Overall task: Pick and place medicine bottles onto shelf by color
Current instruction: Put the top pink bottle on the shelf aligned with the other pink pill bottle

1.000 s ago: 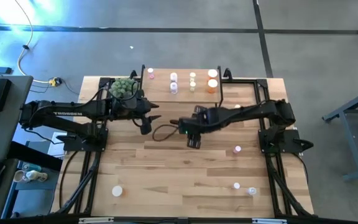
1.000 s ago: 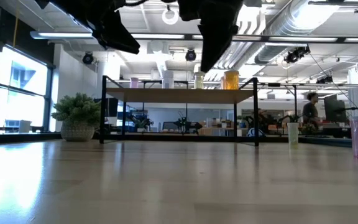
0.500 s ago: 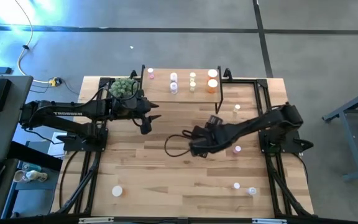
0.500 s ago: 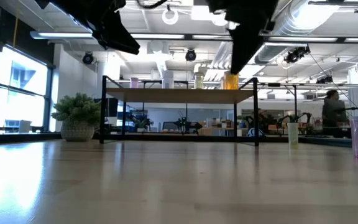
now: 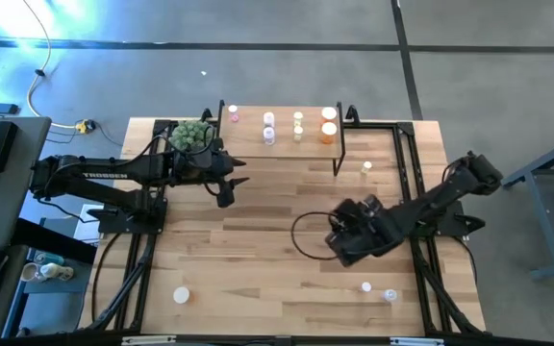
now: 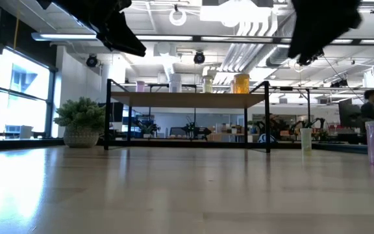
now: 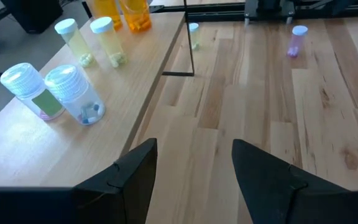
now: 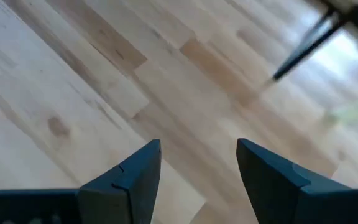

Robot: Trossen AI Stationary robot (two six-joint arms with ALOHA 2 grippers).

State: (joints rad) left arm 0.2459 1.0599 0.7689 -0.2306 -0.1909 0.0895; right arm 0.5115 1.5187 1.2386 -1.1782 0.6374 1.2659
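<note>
You are looking at a wooden table (image 5: 258,259) with a low shelf (image 5: 282,139) standing at its far edge, just right of a small potted plant (image 5: 191,135). The shelf is carrying a row of white-capped medicine bottles: a pink bottle (image 5: 234,114) at the left, two whitish bottles (image 5: 268,128), two yellow-green bottles (image 5: 298,126), and orange bottles (image 5: 329,123) at the right. A loose yellow-green bottle (image 5: 366,168) is standing on the table just right of the shelf. Two more small bottles (image 5: 377,291) are sitting near the right front corner, and one white-capped bottle (image 5: 182,295) is sitting near the left front. Your left gripper (image 5: 227,183) is hovering beside the plant, near the shelf's left end, its fingers (image 7: 132,171) spread apart and pinching nothing. Your right gripper (image 5: 346,240) is hanging over the right half of the table, well apart from the shelf, its fingers (image 8: 129,177) likewise spread with only bare wood between them. In the low view, a person (image 6: 371,104) is standing in the room beyond the table.
</note>
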